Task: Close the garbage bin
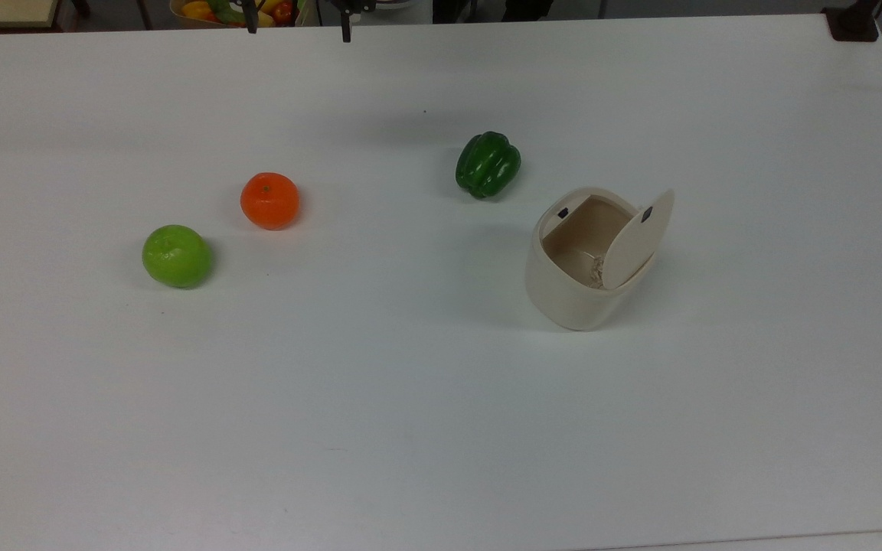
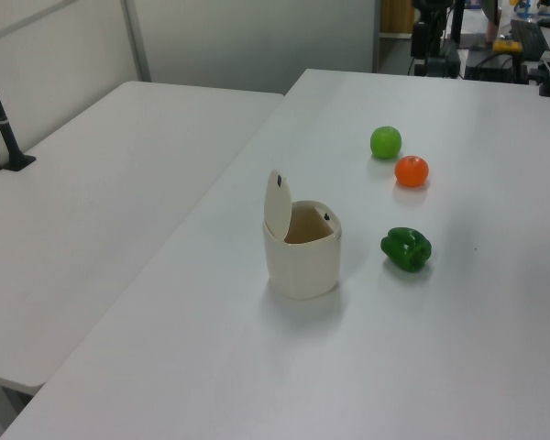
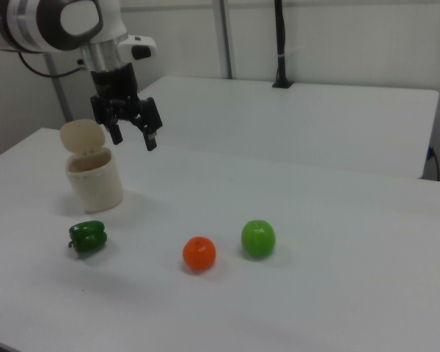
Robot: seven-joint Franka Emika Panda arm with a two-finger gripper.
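Garbage bin (image 1: 573,287) lid (image 1: 638,239) raised (pepper (image 1: 488,164) near).

Top view looks down; side views are at an angle to each other, sharing the table (image 1: 410,421).

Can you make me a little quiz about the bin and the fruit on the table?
1. True or false: the garbage bin has its lid standing open.
2. In the top view, which is nearest the bin: A green apple, B orange, C green pepper?
3. Fill in: the tool is open and holds ____.

Key: 1 true. 2 C. 3 nothing.
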